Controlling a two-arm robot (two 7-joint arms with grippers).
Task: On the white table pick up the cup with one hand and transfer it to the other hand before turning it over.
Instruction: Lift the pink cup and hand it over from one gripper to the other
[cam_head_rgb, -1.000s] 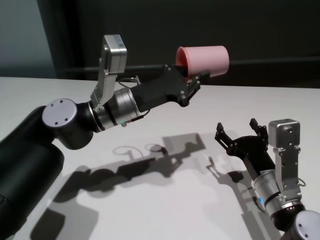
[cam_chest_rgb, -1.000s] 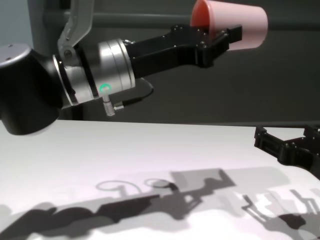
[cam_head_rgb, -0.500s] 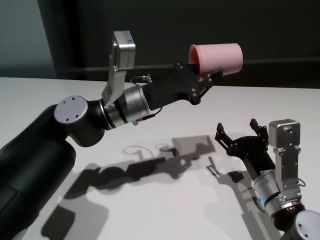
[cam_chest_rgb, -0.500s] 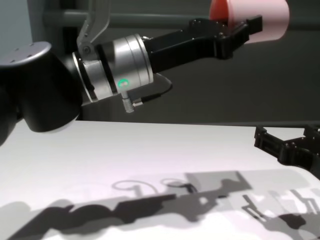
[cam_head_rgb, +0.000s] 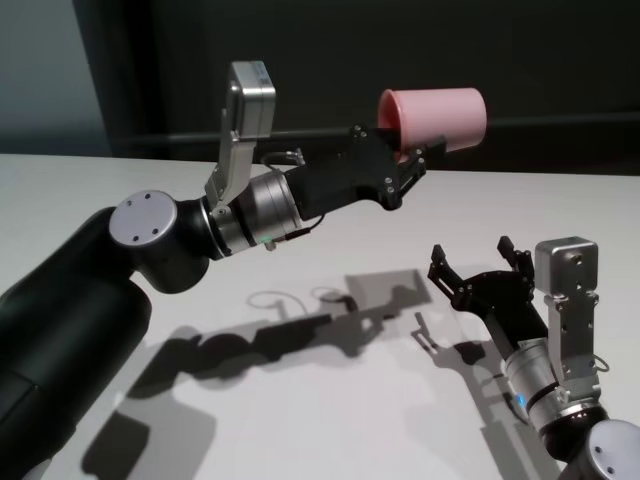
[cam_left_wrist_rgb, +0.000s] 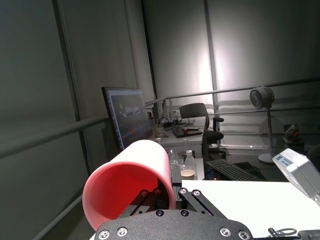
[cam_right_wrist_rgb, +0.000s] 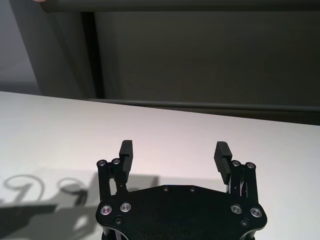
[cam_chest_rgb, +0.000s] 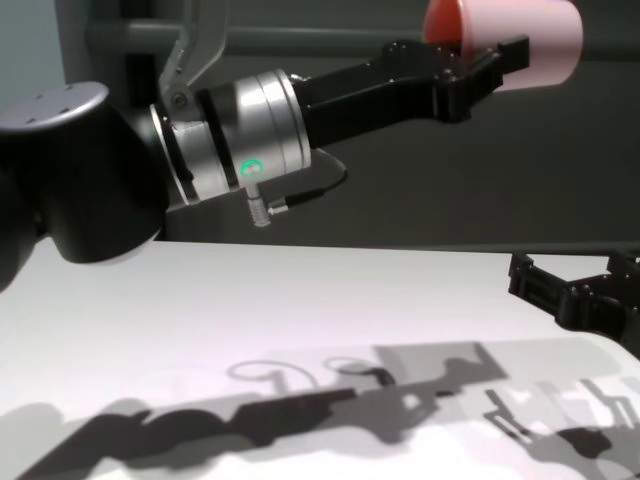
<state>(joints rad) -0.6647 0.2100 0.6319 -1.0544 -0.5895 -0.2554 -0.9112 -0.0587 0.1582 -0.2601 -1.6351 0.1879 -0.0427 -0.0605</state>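
the left gripper (cam_head_rgb: 408, 165) holds the cup (cam_head_rgb: 440, 117) high above the table (cam_head_rgb: 330, 400), far and a little right of centre, its fingers pinched on the rim wall, one inside the mouth and one outside. the cup lies on its side, mouth toward the left arm and base pointing right. the right gripper (cam_head_rgb: 478, 272) waits low at the near right, just over the table, fingers spread wide and empty, well below the cup and apart from it. the hold is only a thin bite at the rim, so a bump from the right fingers during the handover would likely lever the cup loose. if the left fingers let go before the right ones close on the body, it would drop to the table and could roll away. a hard squeeze on the thin tapered wall could also make it slide out toward the narrow base.
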